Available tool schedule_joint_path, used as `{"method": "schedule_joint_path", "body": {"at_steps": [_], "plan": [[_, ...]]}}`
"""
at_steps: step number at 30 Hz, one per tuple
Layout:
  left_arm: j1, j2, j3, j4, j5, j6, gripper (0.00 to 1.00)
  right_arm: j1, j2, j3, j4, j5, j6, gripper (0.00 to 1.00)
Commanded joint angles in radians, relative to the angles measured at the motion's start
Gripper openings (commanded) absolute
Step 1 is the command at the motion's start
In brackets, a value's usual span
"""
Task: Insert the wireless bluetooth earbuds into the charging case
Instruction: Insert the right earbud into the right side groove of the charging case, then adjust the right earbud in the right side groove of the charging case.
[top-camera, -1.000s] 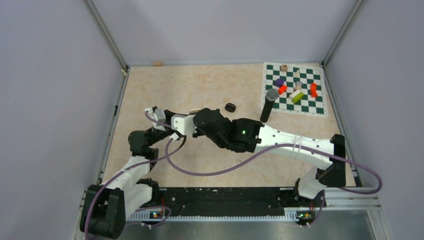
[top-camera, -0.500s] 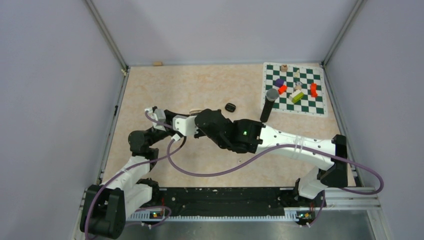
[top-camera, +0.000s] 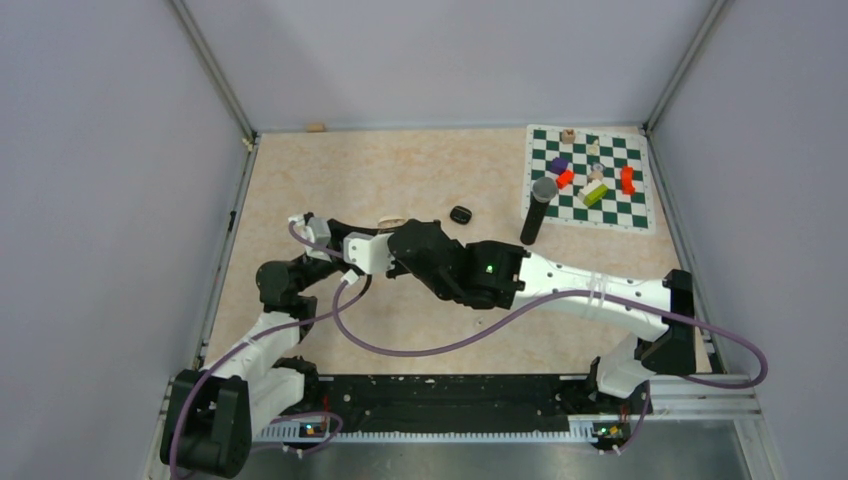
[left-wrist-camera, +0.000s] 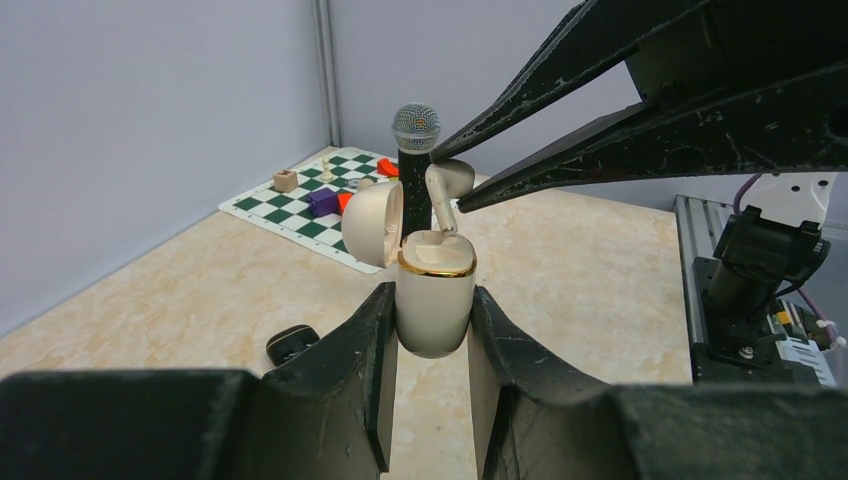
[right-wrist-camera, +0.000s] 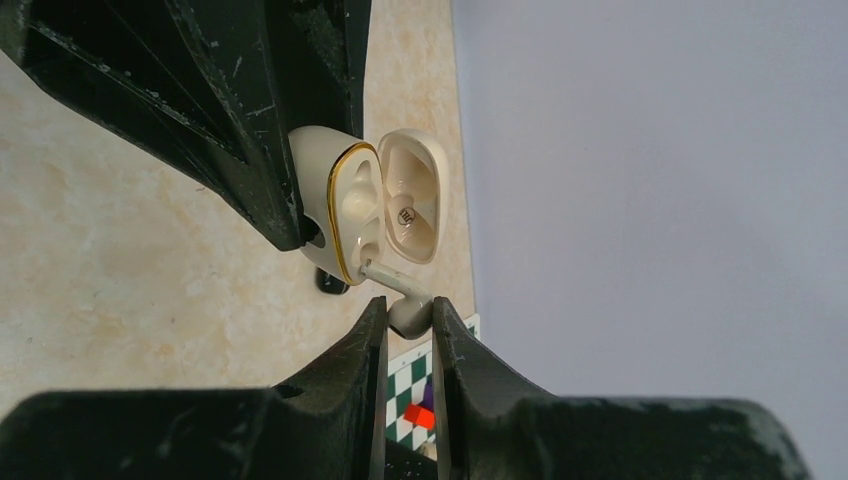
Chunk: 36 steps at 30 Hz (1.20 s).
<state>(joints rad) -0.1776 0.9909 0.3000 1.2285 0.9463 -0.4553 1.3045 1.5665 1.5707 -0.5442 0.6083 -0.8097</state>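
Cream charging case, gold rim, lid open, whitish earbud

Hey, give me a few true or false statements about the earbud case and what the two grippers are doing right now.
1. The left gripper grips the cream case. True.
2. The lid is shut. False: it stands hinged open.
3. The right gripper pinches a whitish earbud, its stem at the case's opening. True.
4. The microphone lies flat on the table. False: it stands upright at the chessboard edge.
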Motion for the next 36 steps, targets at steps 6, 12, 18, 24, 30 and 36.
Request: {"method": "schedule_joint_path", "body": {"at_steps": [6,12,18,24,30,36], "plan": [[0.004,-0.01,0.018,0.052,-0.018,-0.013,0.0,0.033,-0.011,-0.022,0.063,0.024,-0.023,0.16],[0.004,-0.006,0.028,0.014,-0.027,-0.011,0.0,0.047,-0.011,-0.042,0.092,0.035,-0.033,0.16],[0.004,-0.002,0.042,-0.038,-0.031,-0.007,0.0,0.061,-0.014,-0.045,0.095,0.027,-0.034,0.16],[0.01,0.006,0.063,-0.105,-0.026,-0.005,0.0,0.077,-0.031,-0.06,0.095,0.008,-0.038,0.16],[0.01,0.007,0.067,-0.112,-0.018,-0.012,0.0,0.079,-0.026,-0.082,0.148,0.046,-0.06,0.16],[0.015,0.012,0.087,-0.175,-0.006,-0.011,0.0,0.074,-0.057,-0.085,0.156,0.056,-0.074,0.16]]}}
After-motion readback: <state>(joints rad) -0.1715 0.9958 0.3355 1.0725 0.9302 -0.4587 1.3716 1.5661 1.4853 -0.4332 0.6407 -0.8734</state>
